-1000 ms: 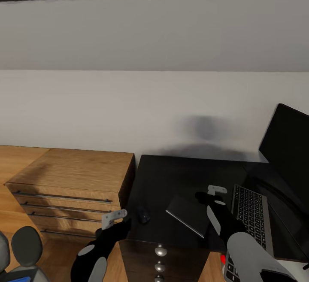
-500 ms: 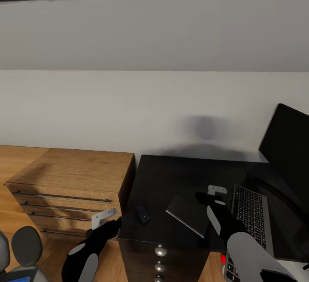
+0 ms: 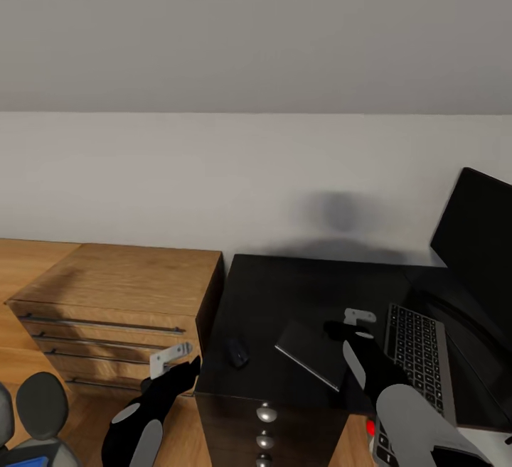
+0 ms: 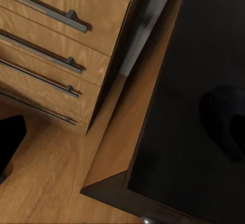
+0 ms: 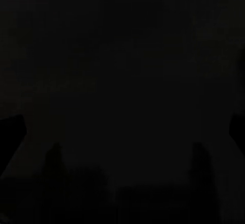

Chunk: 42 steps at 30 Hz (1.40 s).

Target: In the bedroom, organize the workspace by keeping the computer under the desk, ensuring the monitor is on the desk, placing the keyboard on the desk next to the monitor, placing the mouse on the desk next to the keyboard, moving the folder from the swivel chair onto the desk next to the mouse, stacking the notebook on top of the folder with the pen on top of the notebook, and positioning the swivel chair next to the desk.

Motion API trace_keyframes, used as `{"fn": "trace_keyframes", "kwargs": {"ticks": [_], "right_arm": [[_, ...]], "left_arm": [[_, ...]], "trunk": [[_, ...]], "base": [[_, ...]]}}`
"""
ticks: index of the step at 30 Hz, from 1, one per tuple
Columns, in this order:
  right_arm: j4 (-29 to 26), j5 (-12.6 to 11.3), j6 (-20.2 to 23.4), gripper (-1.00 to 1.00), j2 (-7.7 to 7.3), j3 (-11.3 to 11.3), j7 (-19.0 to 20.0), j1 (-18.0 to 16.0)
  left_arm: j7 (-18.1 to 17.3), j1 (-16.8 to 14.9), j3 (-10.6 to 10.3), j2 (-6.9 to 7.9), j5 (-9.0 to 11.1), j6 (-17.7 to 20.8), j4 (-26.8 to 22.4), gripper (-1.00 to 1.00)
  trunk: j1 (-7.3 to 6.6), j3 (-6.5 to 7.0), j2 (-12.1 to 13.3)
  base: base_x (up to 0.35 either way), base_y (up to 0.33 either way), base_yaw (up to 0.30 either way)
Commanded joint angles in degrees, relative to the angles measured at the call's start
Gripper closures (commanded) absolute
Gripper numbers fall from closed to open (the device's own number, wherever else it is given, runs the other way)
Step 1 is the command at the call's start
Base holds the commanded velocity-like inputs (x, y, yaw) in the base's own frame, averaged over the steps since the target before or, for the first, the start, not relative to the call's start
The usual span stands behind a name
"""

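The notebook (image 3: 313,352) lies flat on the tabletop (image 3: 284,289), long axis running ten to four o'clock, right at nine o'clock of the right pincer (image 3: 354,319), the nearer one, whose spread I cannot tell; the left pincer (image 3: 169,359) hangs off the edge

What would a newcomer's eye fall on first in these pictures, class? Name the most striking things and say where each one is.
The black desk stands against the white wall, carrying the grey notebook, the small dark mouse near its left edge and the keyboard in front of the monitor at the right. Beside it on the left is a light-wood dresser. The right end effector hovers over the notebook, while the left end effector hangs off the desk's front-left corner.
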Motion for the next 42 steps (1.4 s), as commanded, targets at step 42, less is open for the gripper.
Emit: {"fn": "trace_keyframes", "kwargs": {"ticks": [42], "right_arm": [[-0.12,0.23,0.62,-1.0,0.13,-0.16,-0.09,-0.04]], "left_arm": [[0.49,-0.04,0.29,0.01,0.6,0.2,-0.07,-1.0]], "trunk": [[1.54,-1.32,-2.86]], "base": [[-0.039,0.0,0.0]]}}
